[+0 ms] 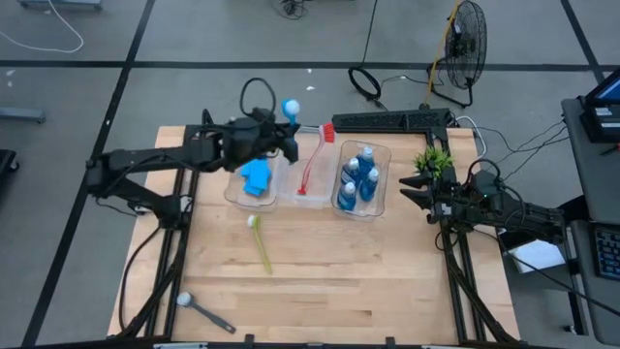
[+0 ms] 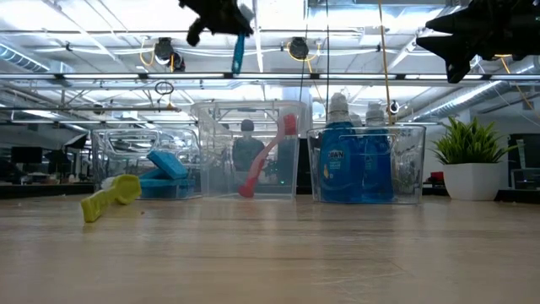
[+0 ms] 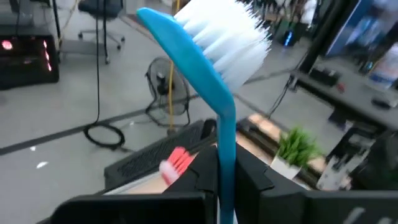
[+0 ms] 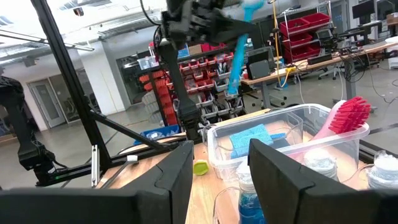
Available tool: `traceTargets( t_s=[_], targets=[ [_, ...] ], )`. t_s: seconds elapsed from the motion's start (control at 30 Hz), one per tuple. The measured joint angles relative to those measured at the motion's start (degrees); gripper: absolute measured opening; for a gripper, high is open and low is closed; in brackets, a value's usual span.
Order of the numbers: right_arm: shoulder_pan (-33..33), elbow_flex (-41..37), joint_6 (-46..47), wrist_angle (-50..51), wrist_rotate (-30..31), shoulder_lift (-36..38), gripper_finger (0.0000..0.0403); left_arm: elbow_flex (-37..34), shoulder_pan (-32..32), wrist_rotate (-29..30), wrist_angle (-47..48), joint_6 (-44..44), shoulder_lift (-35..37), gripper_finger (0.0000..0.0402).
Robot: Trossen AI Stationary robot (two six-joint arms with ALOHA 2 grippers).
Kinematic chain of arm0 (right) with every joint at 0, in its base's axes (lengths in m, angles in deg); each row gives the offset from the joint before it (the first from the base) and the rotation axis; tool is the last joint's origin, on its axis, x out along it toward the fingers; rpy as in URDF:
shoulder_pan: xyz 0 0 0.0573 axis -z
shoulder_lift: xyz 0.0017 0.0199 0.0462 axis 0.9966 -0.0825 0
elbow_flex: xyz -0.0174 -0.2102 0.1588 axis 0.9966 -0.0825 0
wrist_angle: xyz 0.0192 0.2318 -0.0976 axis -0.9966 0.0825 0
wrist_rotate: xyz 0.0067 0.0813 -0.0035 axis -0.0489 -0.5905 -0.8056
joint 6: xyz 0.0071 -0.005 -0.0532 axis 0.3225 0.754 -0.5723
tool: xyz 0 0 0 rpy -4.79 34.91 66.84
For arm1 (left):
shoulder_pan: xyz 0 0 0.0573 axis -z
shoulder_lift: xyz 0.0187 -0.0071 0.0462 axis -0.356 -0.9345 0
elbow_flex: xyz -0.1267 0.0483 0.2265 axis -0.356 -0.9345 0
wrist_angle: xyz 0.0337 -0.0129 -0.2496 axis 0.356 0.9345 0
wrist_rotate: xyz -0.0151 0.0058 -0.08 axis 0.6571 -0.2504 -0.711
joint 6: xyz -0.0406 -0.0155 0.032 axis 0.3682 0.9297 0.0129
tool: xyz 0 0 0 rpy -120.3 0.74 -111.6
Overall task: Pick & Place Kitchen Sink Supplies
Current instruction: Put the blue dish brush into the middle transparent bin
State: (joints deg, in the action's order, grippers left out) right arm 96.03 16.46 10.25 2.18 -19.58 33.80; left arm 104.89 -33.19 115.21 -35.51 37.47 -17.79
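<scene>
My left gripper (image 1: 287,138) is shut on a blue brush with a white bristle head (image 1: 291,107), high above the clear bins; it also shows in the low view (image 2: 216,15). A red brush (image 1: 311,163) leans in the middle bin. Blue sponges (image 1: 256,177) lie in the left bin. Blue-liquid bottles (image 1: 358,179) stand in the right bin. A yellow-green brush (image 1: 260,242) lies flat on the table in front of the bins. A grey-black brush (image 1: 203,312) lies near the front left edge. My right gripper (image 1: 411,190) is open and empty, right of the bottle bin. My left gripper pinches the blue brush's handle (image 3: 226,158) between its two fingers (image 3: 252,180), which lie across it. The fingers come from the table's left side. The brush is lifted clear and stands steeply, its bristle head (image 3: 230,37) up and its handle end (image 2: 238,49) hanging below the gripper.
A small green potted plant (image 1: 433,160) stands at the table's far right, close to my right gripper. The three clear bins (image 1: 386,155) stand in a row at the table's far middle. Bare wood (image 1: 349,281) lies in front of them.
</scene>
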Motion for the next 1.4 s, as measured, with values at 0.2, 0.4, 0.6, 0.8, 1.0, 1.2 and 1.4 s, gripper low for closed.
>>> traceTargets(
  t_s=[0.2,0.4,0.6,0.8,1.0,1.2,1.4],
  targets=[
    [0.0,0.0,0.01,-0.04,0.03,0.02,0.0141,-0.08,-4.45,-6.44,-6.58,-2.63,-6.66,0.0019],
    [0.01,0.0,0.0,-0.01,0.01,0.02,0.0141,-0.08,-7.01,-7.2,-9.13,-4.37,-13.58,0.0019],
    [0.0,0.0,0.02,0.0,0.01,0.0,0.0141,-0.08,-8.05,-9.27,-9.11,-4.23,-18.78,0.0019],
    [0.01,0.0,0.0,-0.02,0.01,0.01,0.0141,-0.08,-7.49,-9.29,-8.41,-2.39,-21.85,0.0019],
    [0.0,0.0,0.0,0.0,0.01,0.02,0.0141,-0.1,-7.52,-8.86,-4.44,1.46,-24.46,0.0019],
    [0.0,0.0,0.0,-0.02,0.0,0.02,0.0141,-0.08,-7.25,-7.27,-1.99,2.22,-25.18,0.0019],
    [0.0,0.0,0.0,0.0,0.01,0.02,0.0141,-0.08,-6.22,-4.52,0.51,3.61,-25.18,0.0019]
  ],
)
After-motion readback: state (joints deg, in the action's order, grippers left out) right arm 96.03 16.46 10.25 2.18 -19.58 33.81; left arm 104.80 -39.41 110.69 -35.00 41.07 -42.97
